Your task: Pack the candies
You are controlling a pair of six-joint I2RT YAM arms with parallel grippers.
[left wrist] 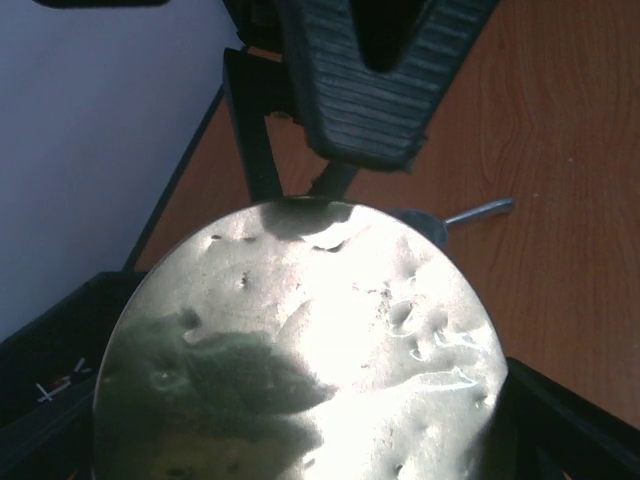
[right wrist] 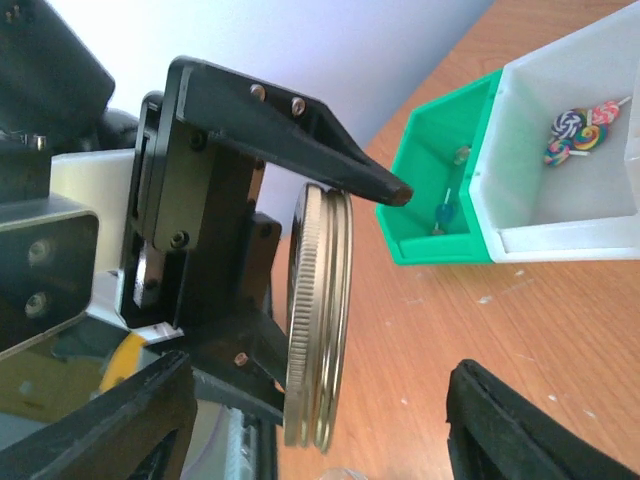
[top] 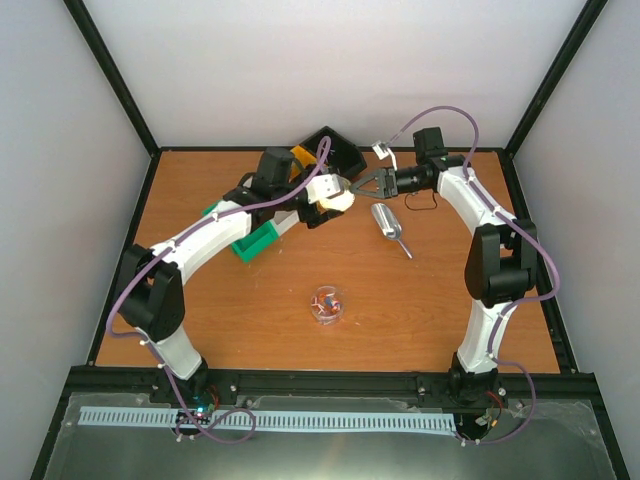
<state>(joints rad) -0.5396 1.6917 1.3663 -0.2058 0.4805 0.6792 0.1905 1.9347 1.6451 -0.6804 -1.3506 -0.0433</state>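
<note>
Left claw (top: 338, 196) clamped on round gold metal lid (right wrist: 320, 320), gripped across the rim. Lid held on edge, flat face filling the left wrist view.

Right claw (top: 366, 184) spread apart, holding nothing. Tips aimed at the lid and just beside it; contact not resolvable.

Small clear round jar (top: 326, 303) upright on brown wooden bench (top: 430, 300), well apart from both claws, on the arm-base side of them. Inside: small wrapped candies (top: 325, 300), red and orange showing, count not readable.

Green plastic bin (right wrist: 440, 180) just beyond left claw in the right wrist view, touching white plastic bin (right wrist: 570, 200) side by side.
- Green bin: two or three tiny items, one blue, kind not clear.
- White bin: multicoloured swirl lollipops (right wrist: 580, 130) lying near its far wall.

Black plastic bin (top: 335, 148) behind left claw, at the back edge of the bench, set at an angle. Contents not legible.

Shiny metal scoop (top: 388, 225) flat on the bench, near right claw on its arm-base side, handle pointing toward the bases. Untouched by either claw.
</note>
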